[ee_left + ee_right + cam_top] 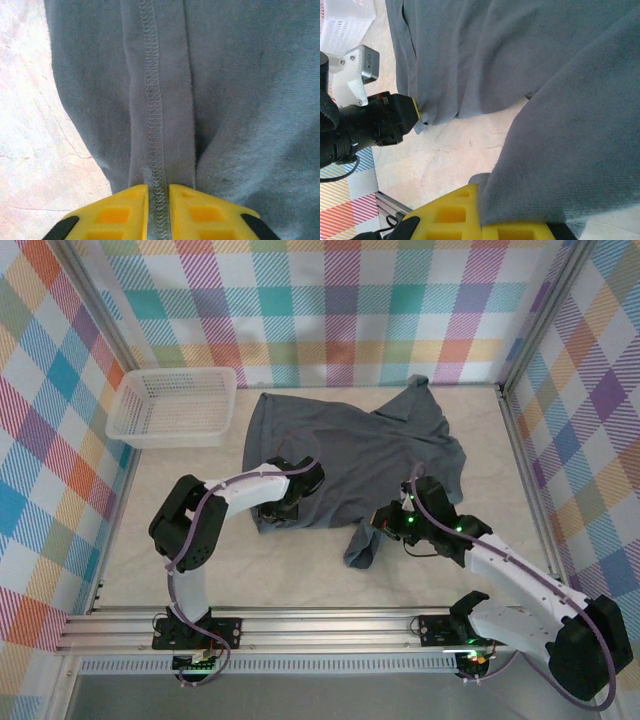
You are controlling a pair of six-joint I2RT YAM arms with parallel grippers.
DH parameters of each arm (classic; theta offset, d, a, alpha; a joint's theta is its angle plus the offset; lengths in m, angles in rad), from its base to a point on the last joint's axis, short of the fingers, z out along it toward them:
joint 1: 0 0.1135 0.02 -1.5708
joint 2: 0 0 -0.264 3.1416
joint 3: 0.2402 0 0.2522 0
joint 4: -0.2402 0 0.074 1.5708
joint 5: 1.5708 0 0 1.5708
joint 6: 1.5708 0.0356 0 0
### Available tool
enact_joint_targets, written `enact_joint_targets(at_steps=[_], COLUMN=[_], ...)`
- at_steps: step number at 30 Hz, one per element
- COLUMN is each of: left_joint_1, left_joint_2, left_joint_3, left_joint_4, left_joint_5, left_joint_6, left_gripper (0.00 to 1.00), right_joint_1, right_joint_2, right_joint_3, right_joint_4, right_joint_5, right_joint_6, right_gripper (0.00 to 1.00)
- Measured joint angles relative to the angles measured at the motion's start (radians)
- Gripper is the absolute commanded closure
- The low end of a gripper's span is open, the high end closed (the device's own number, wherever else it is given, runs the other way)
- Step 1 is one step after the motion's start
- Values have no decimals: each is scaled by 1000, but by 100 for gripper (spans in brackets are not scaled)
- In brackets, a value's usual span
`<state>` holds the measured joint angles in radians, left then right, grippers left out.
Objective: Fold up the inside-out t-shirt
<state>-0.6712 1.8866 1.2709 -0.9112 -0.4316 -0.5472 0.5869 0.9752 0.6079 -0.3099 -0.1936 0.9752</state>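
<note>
**Inside-out t-shirt, pinched at one point along near edge**

The inside-out t-shirt [350, 445] was spread flat on the table [300, 575], just beside the white basket [175, 405]. The left arm [200, 520] was folded sharply at the elbow, and the right arm [510, 580] was stretched inward. The left gripper [159, 192] was part open over a stitched seam at the near-left corner. The right gripper [385, 528] was closed on a bunched fold of the near hem.

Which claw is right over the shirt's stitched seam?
The left gripper: the shirt's seam runs between its yellow fingers. The right gripper holds plain fabric.
</note>
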Motion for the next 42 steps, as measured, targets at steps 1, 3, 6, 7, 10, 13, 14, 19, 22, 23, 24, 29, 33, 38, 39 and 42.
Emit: enact_joint_targets(at_steps=[1,3,6,7,10,13,14,19,22,23,24,29,33,38,39,42], left_joint_1=[4,13,20,21,22,21,22,22,27,29,32,50,65,77,81,99], left_joint_2=[0,0,-6,-12,-23,-12,-4,22,22,22,22,22,20,-46,-82,-194], left_joint_3=[0,-2,-19,-30,-42,-22,-13,1,1,1,1,-10,-10,-9,-8,15], left_joint_4=[1,9,65,92,134,123,122,105,93,89,84,75,75,68,66,61], left_joint_5=[-1,3,59,89,145,143,141,115,93,89,82,79,79,101,107,128], left_joint_6=[2,14,50,63,77,83,85,104,116,119,121,131,146,149,150,153], left_gripper=[88,85,71,67,68,70,72,81,84,85,85,97,100,100,100,100], right_joint_1=[0,0,0,0,0,0,0,0,0,0,0,0,-2,-12,-15,-27], right_joint_2=[-7,-19,-29,-28,-28,-28,-28,-29,-29,-29,-29,-28,-29,-36,-42,-67], right_joint_3=[0,0,0,0,0,0,0,0,0,0,1,9,27,105,137,240], right_joint_4=[-6,-15,-27,-28,-32,-33,-33,-47,-55,-57,-59,-66,-85,-161,-183,-246], right_joint_5=[2,4,4,4,4,5,6,15,20,22,23,26,31,61,77,127], right_joint_6=[0,0,0,0,0,0,0,0,0,0,0,0,0,-25,-36,-72], right_gripper=[100,100,100,100,100,100,100,100,100,100,100,100,100,100,100,100])
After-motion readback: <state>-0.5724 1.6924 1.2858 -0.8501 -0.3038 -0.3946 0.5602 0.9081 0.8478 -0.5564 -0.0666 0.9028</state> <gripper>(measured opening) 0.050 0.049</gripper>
